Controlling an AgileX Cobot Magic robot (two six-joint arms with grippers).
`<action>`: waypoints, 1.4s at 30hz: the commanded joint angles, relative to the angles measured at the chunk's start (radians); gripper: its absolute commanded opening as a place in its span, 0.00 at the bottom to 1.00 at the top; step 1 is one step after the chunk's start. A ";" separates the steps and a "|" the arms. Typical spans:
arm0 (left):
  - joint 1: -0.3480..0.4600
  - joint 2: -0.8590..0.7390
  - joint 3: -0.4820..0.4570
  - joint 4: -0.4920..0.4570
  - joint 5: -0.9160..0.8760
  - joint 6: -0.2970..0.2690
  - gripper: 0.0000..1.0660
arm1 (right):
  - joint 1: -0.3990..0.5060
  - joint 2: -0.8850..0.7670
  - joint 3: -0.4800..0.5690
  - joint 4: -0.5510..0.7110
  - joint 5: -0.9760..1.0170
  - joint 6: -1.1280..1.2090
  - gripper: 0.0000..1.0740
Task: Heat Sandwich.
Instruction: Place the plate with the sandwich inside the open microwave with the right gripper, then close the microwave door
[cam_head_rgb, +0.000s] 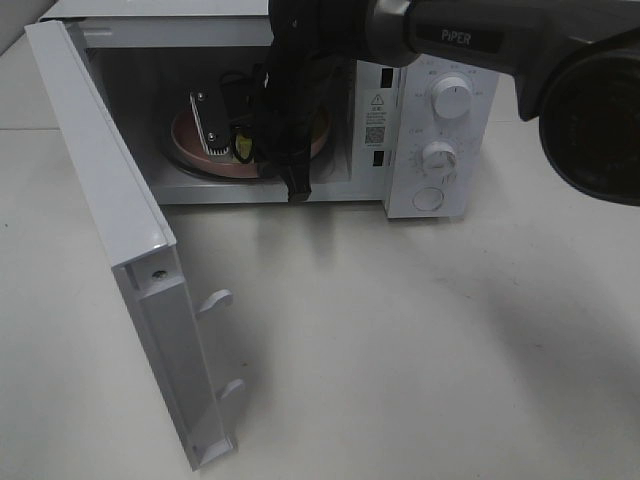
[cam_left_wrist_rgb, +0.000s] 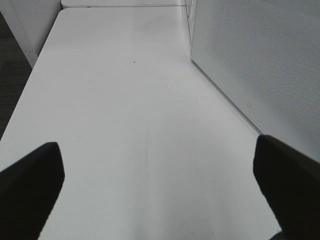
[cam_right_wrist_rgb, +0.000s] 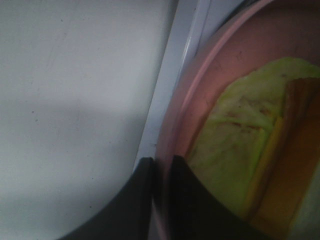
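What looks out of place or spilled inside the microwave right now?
Nothing stands out. The sandwich lies flat on the pink plate inside the microwave, with nothing spilled. The right gripper straddles the plate's rim, and the door stands open.

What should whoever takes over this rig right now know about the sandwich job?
Left gripper: open, idle over the table beside the microwave.
Right gripper: inside the microwave, fingers astride the pink plate rim; whether it is clamped is unclear.
Sandwich: on the plate, inside the cavity.
Done: door open, food in.
To do: let go, withdraw the right arm, close the door, set the dials.
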 joint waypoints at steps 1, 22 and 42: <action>-0.004 -0.029 0.004 0.000 -0.011 -0.004 0.92 | -0.004 -0.007 -0.011 -0.001 -0.021 0.036 0.24; -0.004 -0.029 0.004 0.000 -0.011 -0.004 0.92 | -0.004 -0.102 0.104 0.000 -0.076 0.242 0.74; -0.004 -0.029 0.004 0.000 -0.011 -0.004 0.92 | -0.001 -0.341 0.494 -0.001 -0.211 0.240 0.71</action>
